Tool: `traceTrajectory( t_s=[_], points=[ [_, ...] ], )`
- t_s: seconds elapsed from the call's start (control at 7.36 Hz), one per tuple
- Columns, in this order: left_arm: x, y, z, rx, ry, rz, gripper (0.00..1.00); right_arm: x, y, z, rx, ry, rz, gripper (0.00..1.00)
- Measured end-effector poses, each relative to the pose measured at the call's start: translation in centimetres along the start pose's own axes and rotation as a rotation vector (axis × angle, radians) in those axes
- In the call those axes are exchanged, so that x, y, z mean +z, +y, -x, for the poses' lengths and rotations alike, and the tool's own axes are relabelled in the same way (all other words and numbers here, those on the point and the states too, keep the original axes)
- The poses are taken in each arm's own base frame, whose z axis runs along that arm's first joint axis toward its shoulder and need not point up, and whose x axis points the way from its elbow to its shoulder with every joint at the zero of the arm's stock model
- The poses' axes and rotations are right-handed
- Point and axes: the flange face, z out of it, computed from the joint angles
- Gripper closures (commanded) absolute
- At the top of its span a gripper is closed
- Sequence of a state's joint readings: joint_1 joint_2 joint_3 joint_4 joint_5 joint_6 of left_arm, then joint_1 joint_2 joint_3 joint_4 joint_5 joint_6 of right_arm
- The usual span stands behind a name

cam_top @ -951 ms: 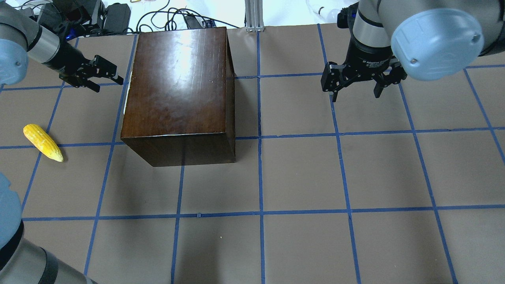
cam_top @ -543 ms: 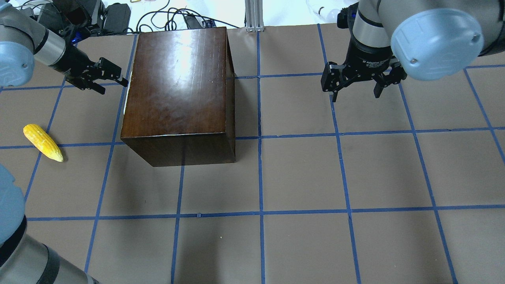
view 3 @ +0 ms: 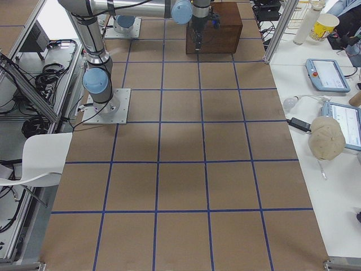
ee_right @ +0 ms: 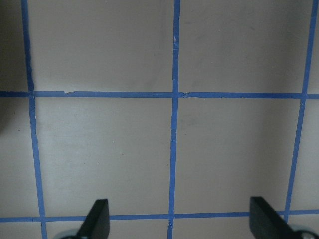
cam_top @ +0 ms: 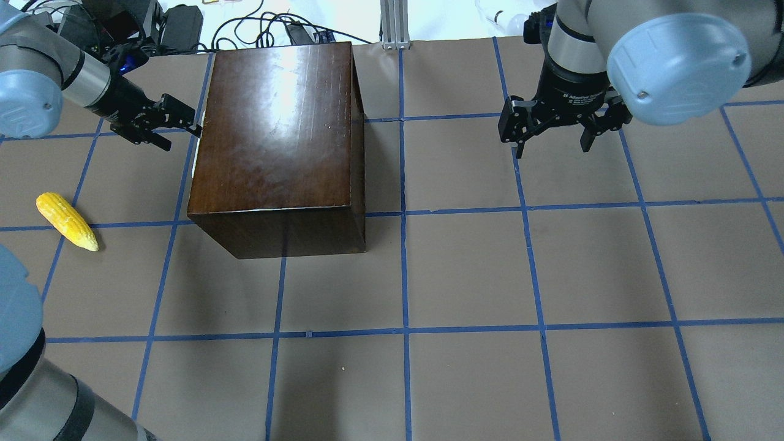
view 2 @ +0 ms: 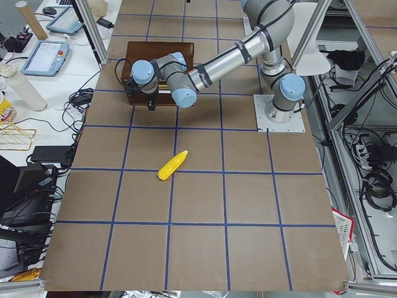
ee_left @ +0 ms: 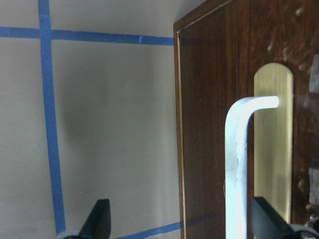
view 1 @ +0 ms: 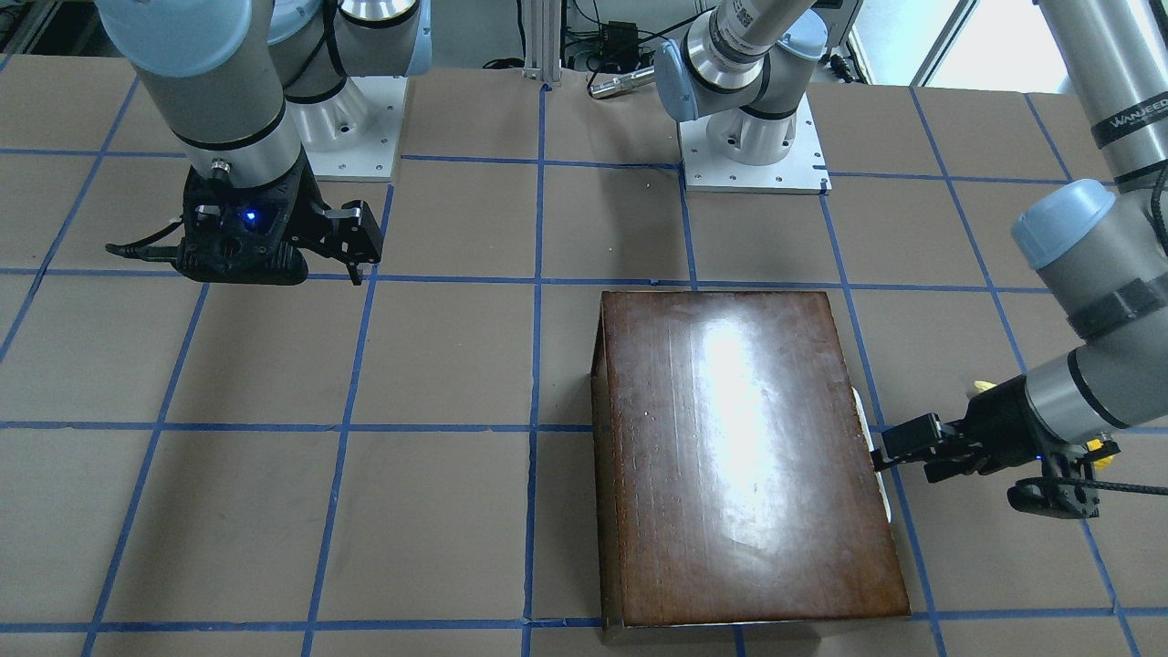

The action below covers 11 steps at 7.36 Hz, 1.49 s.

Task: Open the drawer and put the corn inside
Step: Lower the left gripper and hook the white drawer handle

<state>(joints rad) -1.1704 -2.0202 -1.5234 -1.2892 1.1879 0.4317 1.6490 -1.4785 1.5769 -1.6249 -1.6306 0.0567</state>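
At the glossy dark-brown wooden box's (cam_top: 275,135) 9 o'clock, your left gripper (ee_left: 183,221) gapes, lined up on the dark-brown-fronted drawer's (ee_left: 207,99) white metal handle (ee_left: 235,164); nxt: clench, pull. Right gripper (cam_top: 551,144) released, idle

My right gripper (view 3: 197,46) hangs fingers-down over the blue-taped table (view 3: 180,169), well off to one side of the dark-brown box (view 3: 224,25) at the far end. It is spread wide open.
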Motion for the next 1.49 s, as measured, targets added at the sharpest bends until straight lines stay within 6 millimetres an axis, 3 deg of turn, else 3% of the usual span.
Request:
traceTrajectory(
  t_s=[0.82, 1.49],
  points=[
    [2.0, -0.3, 0.7, -0.008, 0.029, 0.021, 0.00, 0.0, 0.0, 0.0, 0.000, 0.000, 0.000, 0.00],
    [1.7, -0.6, 0.9, 0.010, 0.022, 0.014, 0.00, 0.0, 0.0, 0.0, 0.000, 0.000, 0.000, 0.00]
  ],
)
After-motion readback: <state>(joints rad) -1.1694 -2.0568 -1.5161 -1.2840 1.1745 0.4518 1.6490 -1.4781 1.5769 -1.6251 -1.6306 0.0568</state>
